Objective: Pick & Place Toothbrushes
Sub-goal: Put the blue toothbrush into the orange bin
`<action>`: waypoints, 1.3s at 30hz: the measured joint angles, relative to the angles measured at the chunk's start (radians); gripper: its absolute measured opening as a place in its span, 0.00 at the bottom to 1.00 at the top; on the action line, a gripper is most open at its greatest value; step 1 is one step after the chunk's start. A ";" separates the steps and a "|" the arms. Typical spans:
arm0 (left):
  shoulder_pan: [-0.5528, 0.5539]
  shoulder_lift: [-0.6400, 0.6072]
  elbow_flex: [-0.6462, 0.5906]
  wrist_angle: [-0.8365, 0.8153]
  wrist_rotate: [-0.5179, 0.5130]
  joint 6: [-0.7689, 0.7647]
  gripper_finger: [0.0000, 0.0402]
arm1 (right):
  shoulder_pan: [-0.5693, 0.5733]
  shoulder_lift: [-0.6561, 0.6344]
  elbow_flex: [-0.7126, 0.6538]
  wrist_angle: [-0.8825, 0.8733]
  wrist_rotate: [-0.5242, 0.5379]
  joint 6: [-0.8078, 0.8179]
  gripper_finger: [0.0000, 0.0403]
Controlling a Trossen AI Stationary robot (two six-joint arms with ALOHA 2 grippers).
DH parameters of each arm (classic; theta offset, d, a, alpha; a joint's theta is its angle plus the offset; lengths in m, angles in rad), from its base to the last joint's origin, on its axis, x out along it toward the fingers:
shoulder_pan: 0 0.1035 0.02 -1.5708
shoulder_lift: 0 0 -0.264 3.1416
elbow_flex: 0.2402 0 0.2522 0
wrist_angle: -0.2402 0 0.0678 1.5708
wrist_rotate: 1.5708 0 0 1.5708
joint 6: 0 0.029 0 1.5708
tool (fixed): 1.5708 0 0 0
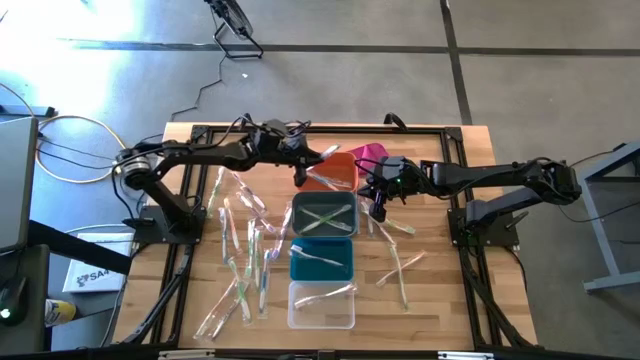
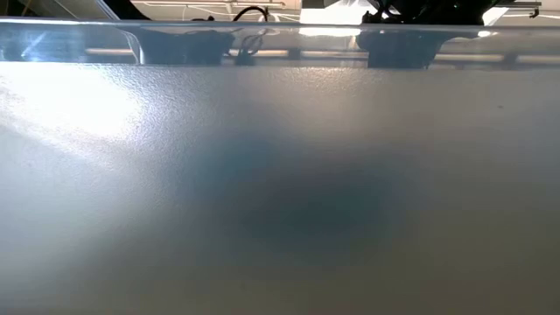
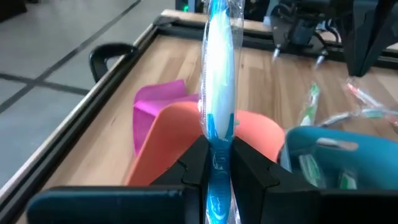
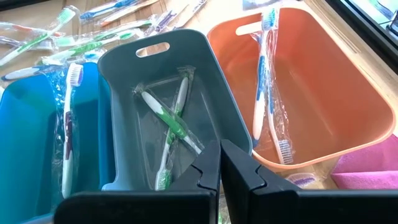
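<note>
Holding my left gripper (image 3: 219, 163) clamped on a blue toothbrush (image 3: 219, 74), upright above the orange bin (image 1: 335, 168) at frame centre, my right gripper (image 4: 220, 163) shut, empty, over the grey bin (image 4: 168, 118).

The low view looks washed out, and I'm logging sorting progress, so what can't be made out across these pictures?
- Low view: a blurred grey surface fills it, hiding the table and bins.
- High view: loose wrapped toothbrushes too small to count by colour.
- Left wrist view: the blue-and-white wrapped toothbrush in the left gripper hides part of the orange plastic bin.
- Right wrist view: the teal bin is cut off by the edge.
</note>
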 joint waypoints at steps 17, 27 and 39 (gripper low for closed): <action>-0.013 0.042 0.000 0.015 0.001 -0.001 0.11 | 0.000 0.000 0.000 0.015 0.000 0.000 0.01; -0.044 0.123 -0.001 0.053 -0.002 0.000 0.11 | 0.000 0.000 0.000 0.015 0.000 0.000 0.01; -0.043 0.133 -0.001 0.053 -0.009 0.000 0.11 | 0.000 0.000 0.000 0.014 0.000 0.000 0.01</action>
